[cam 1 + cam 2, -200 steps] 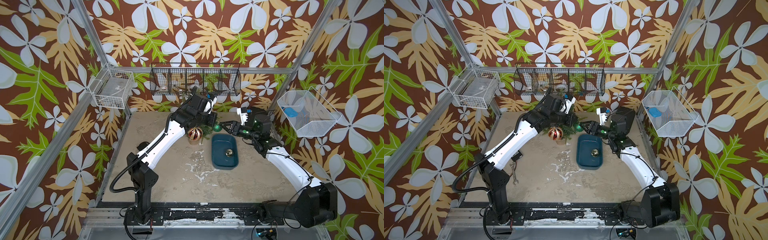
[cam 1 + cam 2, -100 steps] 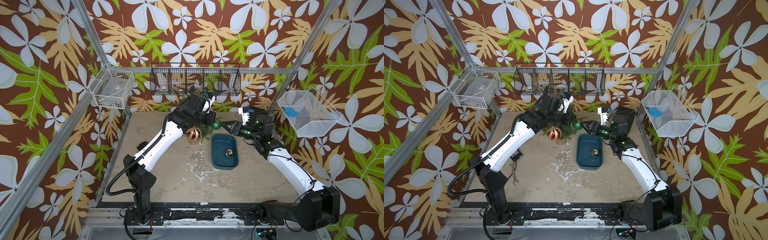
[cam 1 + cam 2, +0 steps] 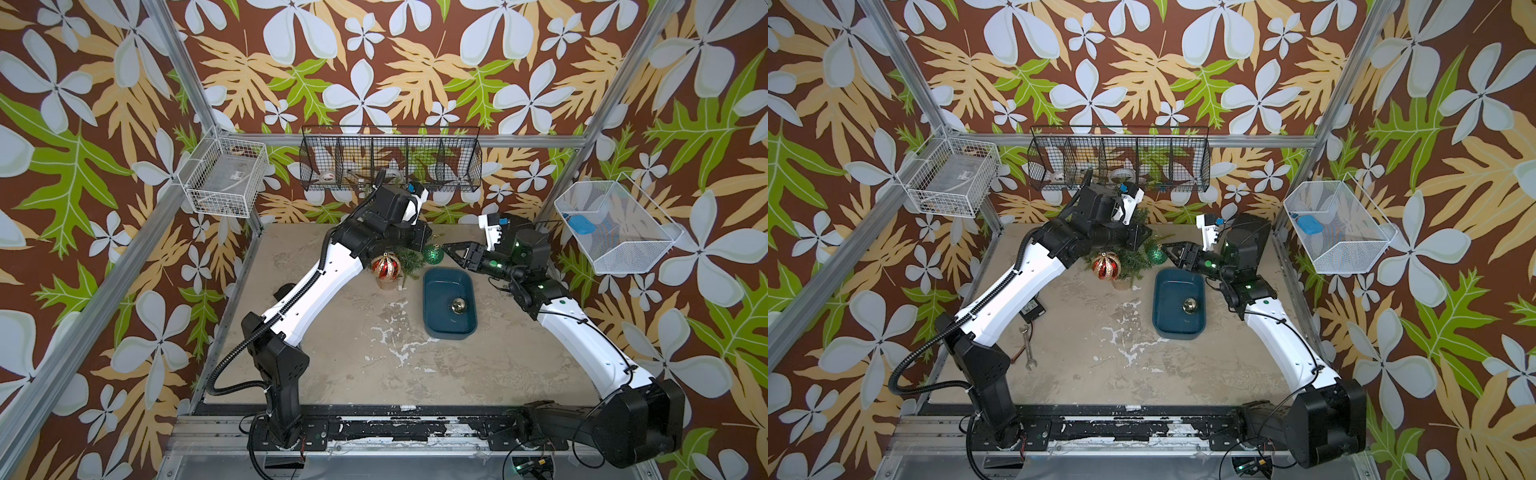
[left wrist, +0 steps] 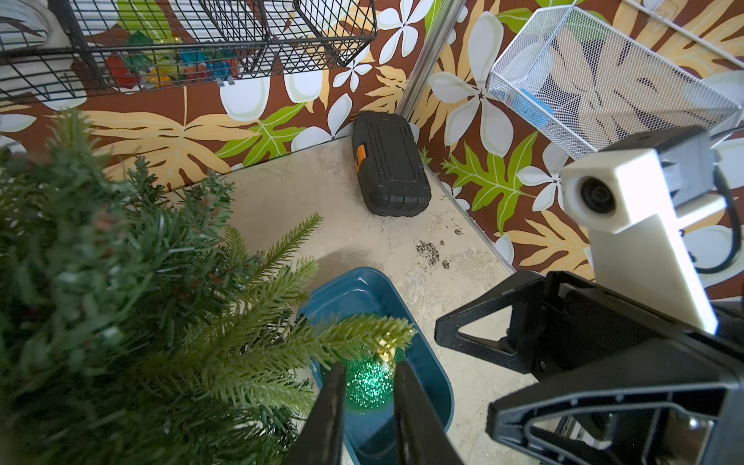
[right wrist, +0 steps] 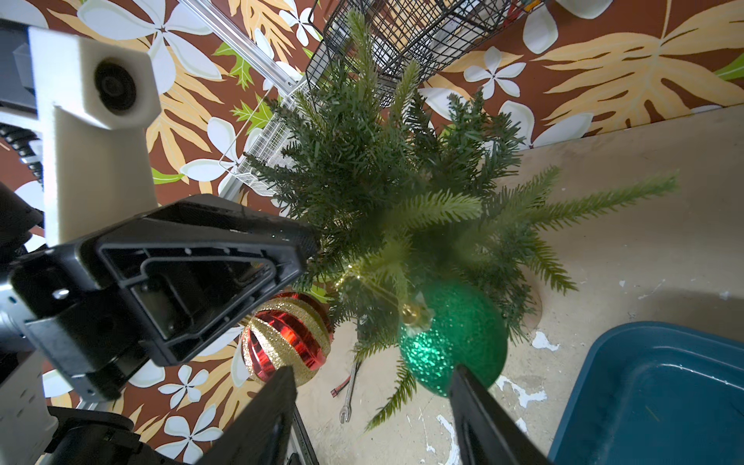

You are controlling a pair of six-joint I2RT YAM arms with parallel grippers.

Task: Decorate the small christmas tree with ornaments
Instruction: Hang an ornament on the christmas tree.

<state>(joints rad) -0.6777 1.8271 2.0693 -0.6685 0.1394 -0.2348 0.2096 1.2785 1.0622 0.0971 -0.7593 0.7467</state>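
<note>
In a top view the blue tray (image 3: 429, 309) lies right of centre, the small gold bauble (image 3: 458, 305) inside it; just up-left stands the small christmas tree (image 3: 409, 261); the red-and-gold bauble (image 3: 385, 267) hangs at its left, the green bauble (image 3: 433, 254) at its right; the right gripper (image 5: 368, 370) is spread wide just beside the green one; the left gripper (image 4: 370, 366), over the tree, is slightly parted, pinching nothing.

I'm running a lab robot cell, not a lived-in room. Aluminium frame posts (image 3: 185, 79) box in a scuffed tabletop (image 3: 353, 374), and printed leaf wallpaper (image 3: 374, 62) covers the panels. A black wire basket (image 3: 390, 162) and a white wire basket (image 3: 224, 178) hang on the frame. The left arm (image 3: 316, 291) and right arm (image 3: 582, 332) sit on a chipped rail (image 3: 395, 432).
</note>
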